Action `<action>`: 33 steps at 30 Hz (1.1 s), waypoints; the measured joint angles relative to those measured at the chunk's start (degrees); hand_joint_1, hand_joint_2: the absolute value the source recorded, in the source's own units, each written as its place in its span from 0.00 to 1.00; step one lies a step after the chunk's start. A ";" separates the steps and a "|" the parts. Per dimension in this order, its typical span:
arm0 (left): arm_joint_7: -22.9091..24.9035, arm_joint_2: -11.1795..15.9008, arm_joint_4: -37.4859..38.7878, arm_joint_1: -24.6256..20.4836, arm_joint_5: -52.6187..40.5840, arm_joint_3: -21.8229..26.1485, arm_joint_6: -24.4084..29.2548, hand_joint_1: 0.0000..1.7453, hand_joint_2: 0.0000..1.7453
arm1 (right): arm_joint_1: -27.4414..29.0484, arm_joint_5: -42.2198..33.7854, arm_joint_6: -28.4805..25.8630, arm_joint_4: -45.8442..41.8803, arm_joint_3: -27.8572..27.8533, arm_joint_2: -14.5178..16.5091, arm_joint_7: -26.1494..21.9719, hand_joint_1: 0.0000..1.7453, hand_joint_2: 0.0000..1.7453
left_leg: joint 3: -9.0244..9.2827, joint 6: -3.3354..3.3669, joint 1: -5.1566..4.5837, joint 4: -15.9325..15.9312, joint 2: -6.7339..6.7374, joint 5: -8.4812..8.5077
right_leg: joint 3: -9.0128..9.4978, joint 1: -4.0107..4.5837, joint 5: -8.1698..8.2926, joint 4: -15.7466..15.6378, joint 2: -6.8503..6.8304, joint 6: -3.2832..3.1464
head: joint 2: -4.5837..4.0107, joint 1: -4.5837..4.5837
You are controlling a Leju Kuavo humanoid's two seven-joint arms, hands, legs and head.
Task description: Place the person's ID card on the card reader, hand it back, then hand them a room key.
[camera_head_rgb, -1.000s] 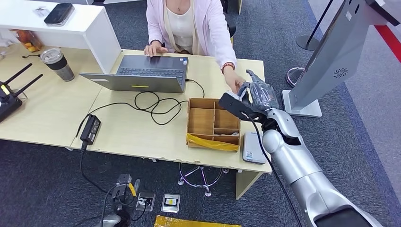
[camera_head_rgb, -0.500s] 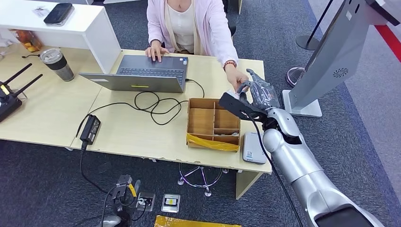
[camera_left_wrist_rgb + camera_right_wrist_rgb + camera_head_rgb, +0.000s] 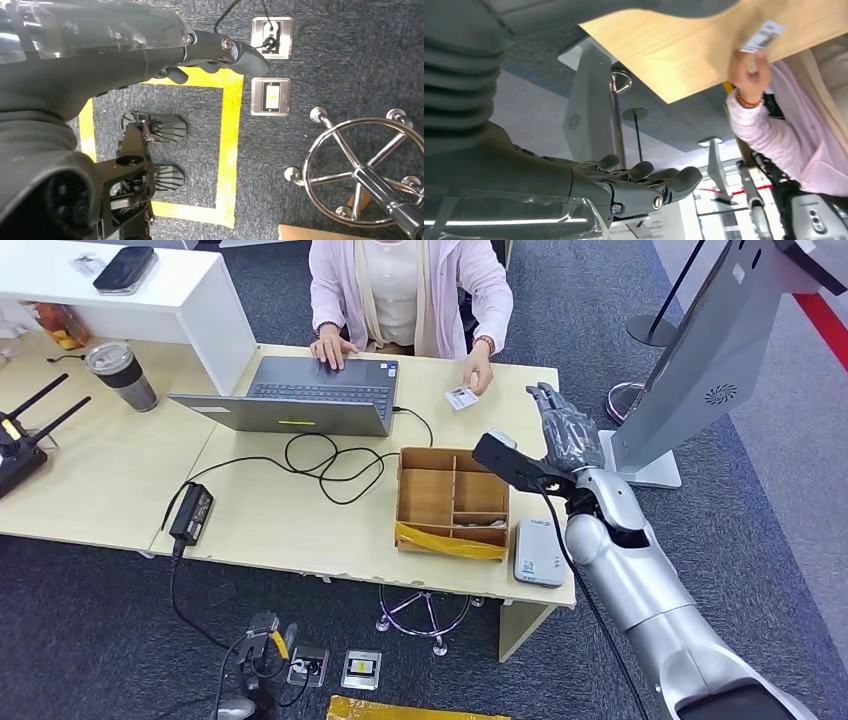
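The person's hand [image 3: 478,375] holds the white ID card [image 3: 461,397] over the desk, beside the laptop. The same ID card [image 3: 763,36] and person's hand [image 3: 748,70] appear in the right wrist view. My right hand [image 3: 565,430] hovers past the right end of the wooden box [image 3: 420,498], its fingers stretched out and apart, holding nothing; the fingers [image 3: 644,182] are bare in the wrist view too. The grey card reader [image 3: 537,552] lies at the desk's front right corner with nothing on it. My left hand [image 3: 220,50] hangs above the floor and holds nothing.
An open laptop [image 3: 305,395] with a looped black cable [image 3: 325,462] and power brick [image 3: 191,512] takes up the desk's middle. A tumbler [image 3: 121,375] stands on the left. A grey kiosk [image 3: 700,360] rises close on my right. A stool base [image 3: 357,175] stands under the desk.
The person took the ID card from my right hand and drew it back towards the laptop. My right hand's fingers spread and it shifted slightly right.
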 joint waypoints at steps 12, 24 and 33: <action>-0.46 0.97 0.03 1.46 0.87 1.30 0.19 0.00 0.00 | 10.84 3.33 7.77 -23.06 -2.11 -8.64 9.26 0.00 1.00 | 0.05 0.01 0.00 0.00 0.10 -0.02 | 0.02 0.00 0.00 -0.02 0.05 0.00 | 0.00 0.00; -2.37 1.50 0.12 3.40 2.26 2.65 1.09 0.00 0.00 | 24.24 4.34 7.71 -44.06 -2.58 -13.38 13.38 0.00 1.00 | 0.05 -0.02 0.00 -0.02 0.23 -0.06 | 0.00 0.00 -0.01 -0.04 0.16 0.00 | 0.00 -0.01; -3.96 1.47 0.13 4.36 2.82 3.60 2.03 0.00 0.00 | 32.94 5.66 1.74 -52.62 0.73 -13.79 13.75 0.00 1.00 | 0.03 -0.03 0.00 -0.04 0.23 -0.08 | 0.01 0.00 -0.02 -0.03 0.15 -0.01 | 0.00 -0.02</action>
